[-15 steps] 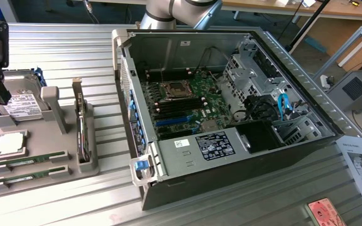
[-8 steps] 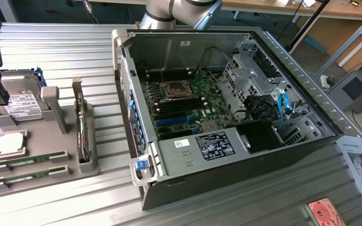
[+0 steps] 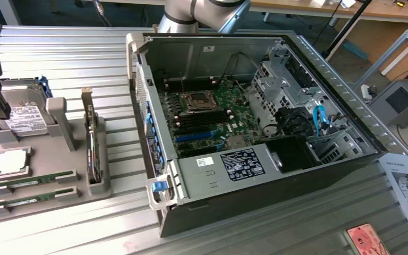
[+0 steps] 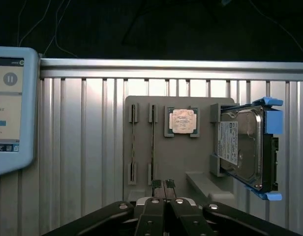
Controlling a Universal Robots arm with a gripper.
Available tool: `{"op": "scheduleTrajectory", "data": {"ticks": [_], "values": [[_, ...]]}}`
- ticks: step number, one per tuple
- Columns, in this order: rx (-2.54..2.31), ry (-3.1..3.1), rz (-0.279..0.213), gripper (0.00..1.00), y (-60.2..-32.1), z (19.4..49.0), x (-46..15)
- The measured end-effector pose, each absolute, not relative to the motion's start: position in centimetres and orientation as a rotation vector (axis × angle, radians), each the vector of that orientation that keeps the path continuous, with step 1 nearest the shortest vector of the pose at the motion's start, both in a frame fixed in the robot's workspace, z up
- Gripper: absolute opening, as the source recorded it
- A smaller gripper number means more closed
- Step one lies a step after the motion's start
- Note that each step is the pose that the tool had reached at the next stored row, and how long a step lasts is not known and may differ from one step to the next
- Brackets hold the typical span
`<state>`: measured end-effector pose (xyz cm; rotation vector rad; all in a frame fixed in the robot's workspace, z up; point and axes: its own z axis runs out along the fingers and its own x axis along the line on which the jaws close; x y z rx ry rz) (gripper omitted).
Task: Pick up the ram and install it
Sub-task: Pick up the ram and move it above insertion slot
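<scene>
Ribbed metal desk [image 4: 82,147] lies beneath your tool [image 4: 164,184], pinched fully shut on nothing, hanging straight down above the edge of the grey tray [image 4: 166,157]. The ram [image 3: 32,179] stands on edge in its tray slot, lower left of the exterior view; spread the tool first, straddle the thin board squarely, lift straight.
</scene>
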<state>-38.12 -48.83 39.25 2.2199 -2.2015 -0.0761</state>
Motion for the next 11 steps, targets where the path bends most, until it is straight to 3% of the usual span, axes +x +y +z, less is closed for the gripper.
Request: {"op": "scheduleTrajectory", "data": {"ticks": [11], "values": [[2.218, -2.200, -0.073, 0.11, -48.83, 38.18, -38.14]]}}
